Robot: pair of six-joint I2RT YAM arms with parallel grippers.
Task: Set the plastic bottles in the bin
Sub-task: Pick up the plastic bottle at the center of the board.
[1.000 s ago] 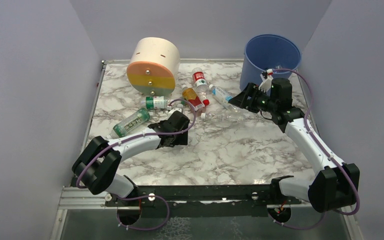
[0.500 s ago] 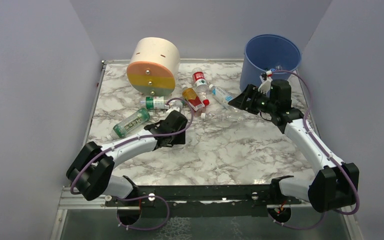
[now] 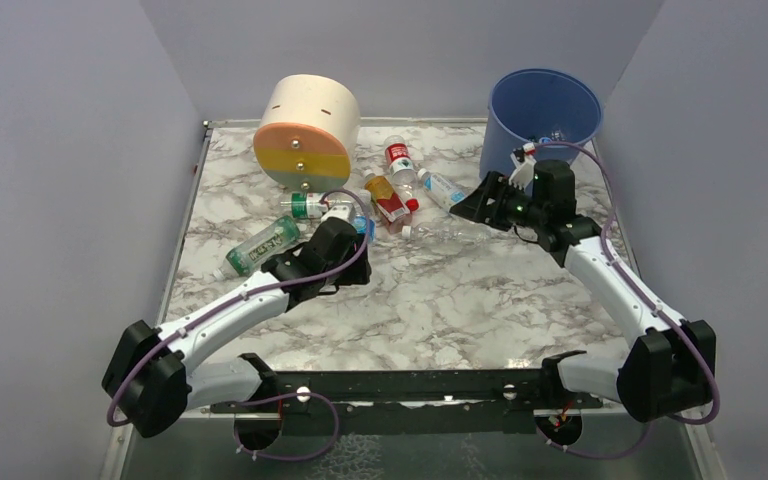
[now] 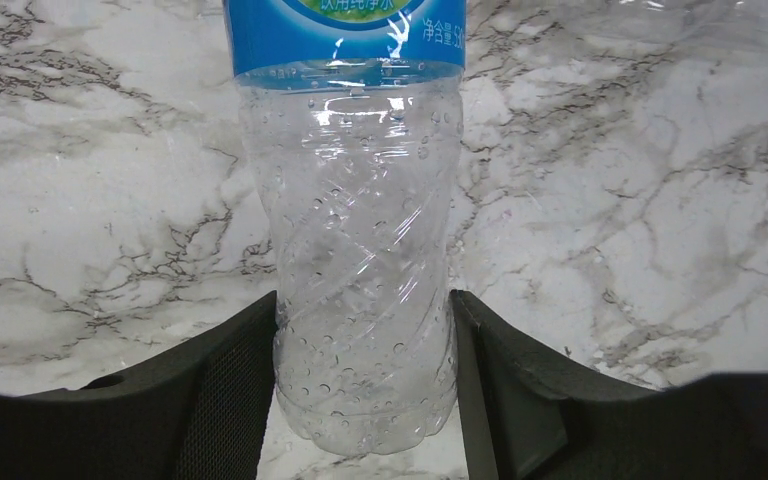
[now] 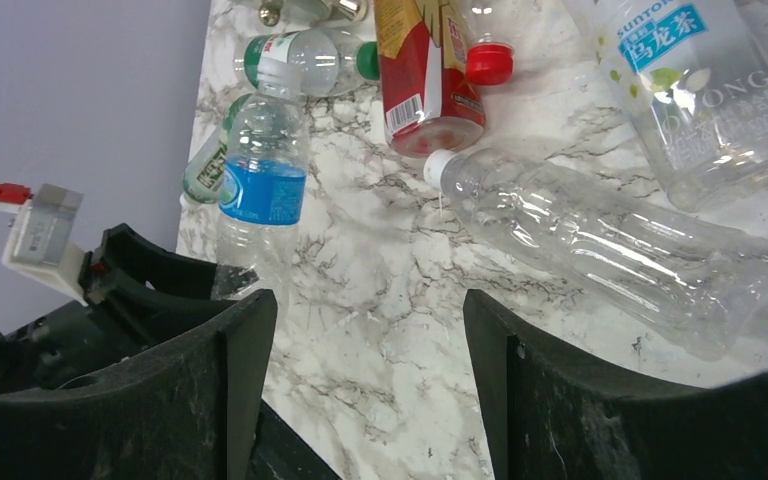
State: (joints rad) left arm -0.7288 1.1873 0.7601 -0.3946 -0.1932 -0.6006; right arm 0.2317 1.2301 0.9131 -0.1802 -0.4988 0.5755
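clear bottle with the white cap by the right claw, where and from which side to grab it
Probably mid-body from above, right claw across its width: the clear bottle lies flat on its side, its ribbed middle straight, its neck tapering.

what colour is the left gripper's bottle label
Blue label on the bottle; clearest in left wrist view.

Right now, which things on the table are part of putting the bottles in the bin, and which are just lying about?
Part of the job: blue-label bottle, clamped in the left gripper; clear white-capped bottle; tea bottle; red-label bottle; orange-tinted bottle; green-capped bottle; green-label bottle; blue bin.
Just lying about: cream, orange and yellow drum.
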